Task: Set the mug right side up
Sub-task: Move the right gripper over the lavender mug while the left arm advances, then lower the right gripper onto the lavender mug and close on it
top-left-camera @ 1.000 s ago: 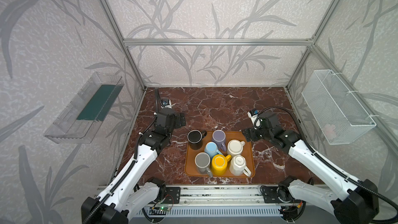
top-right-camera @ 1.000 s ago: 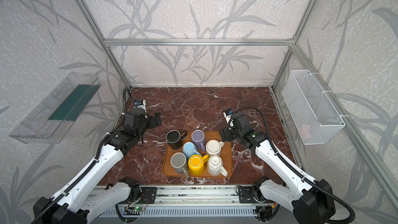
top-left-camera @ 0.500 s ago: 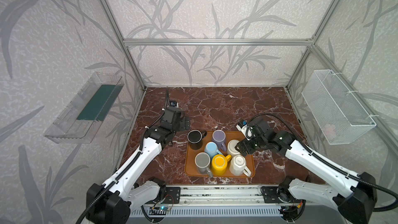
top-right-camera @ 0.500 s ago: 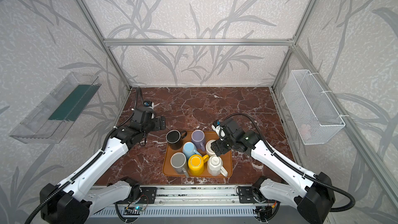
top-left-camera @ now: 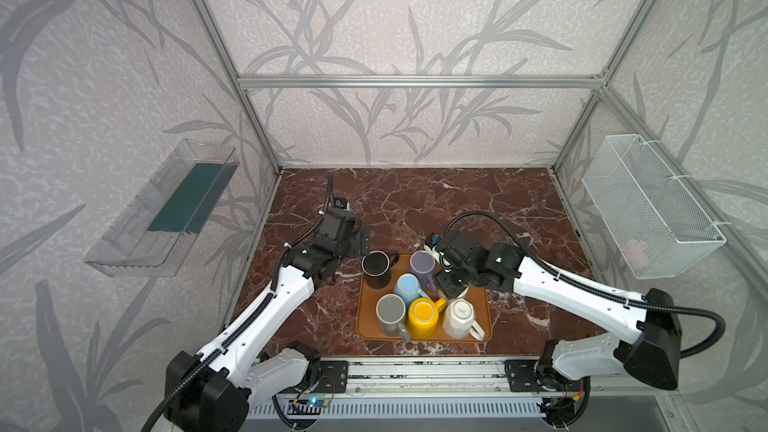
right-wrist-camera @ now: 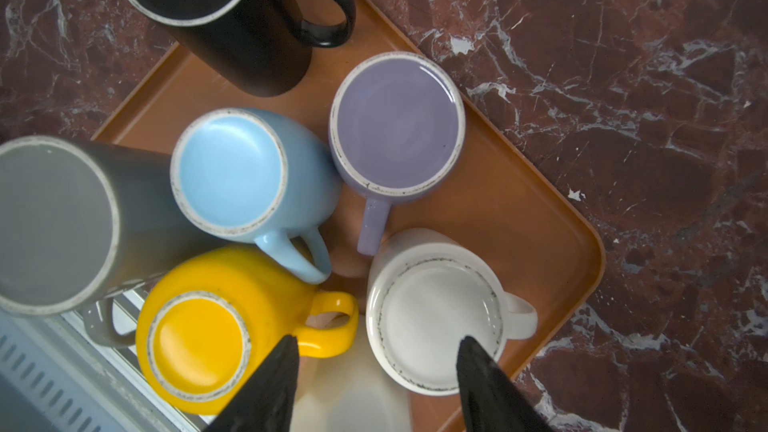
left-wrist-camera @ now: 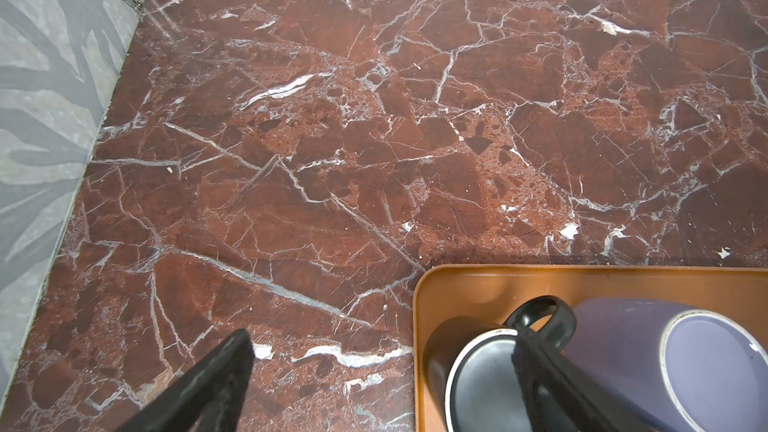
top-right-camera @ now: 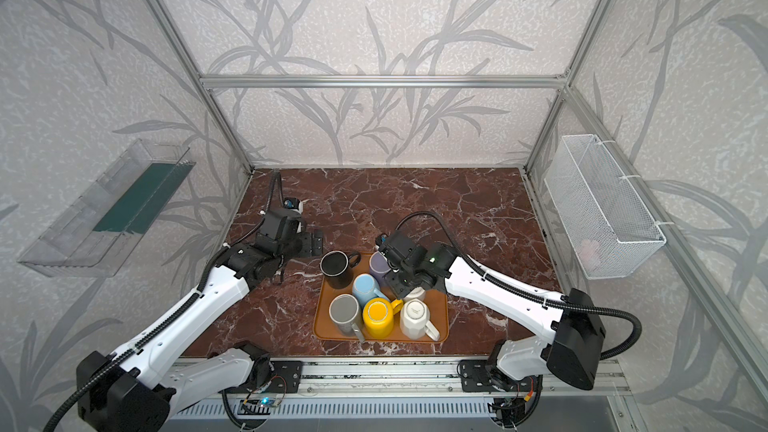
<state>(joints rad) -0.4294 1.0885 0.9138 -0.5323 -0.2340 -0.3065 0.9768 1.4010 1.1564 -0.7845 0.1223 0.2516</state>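
White glazed upturned mug [right-wrist-camera: 436, 313] sat just under right gripper [right-wrist-camera: 378, 339]; jaws parted, seemingly gripping nothing. Left gripper [left-wrist-camera: 381, 336] spread wide beside black ceramic mug [left-wrist-camera: 478, 371].

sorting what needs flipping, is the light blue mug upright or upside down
Upside down: the light blue mug shows a flat closed base with an unglazed ring on top.

Gray mug [right-wrist-camera: 54, 222] partly out of frame
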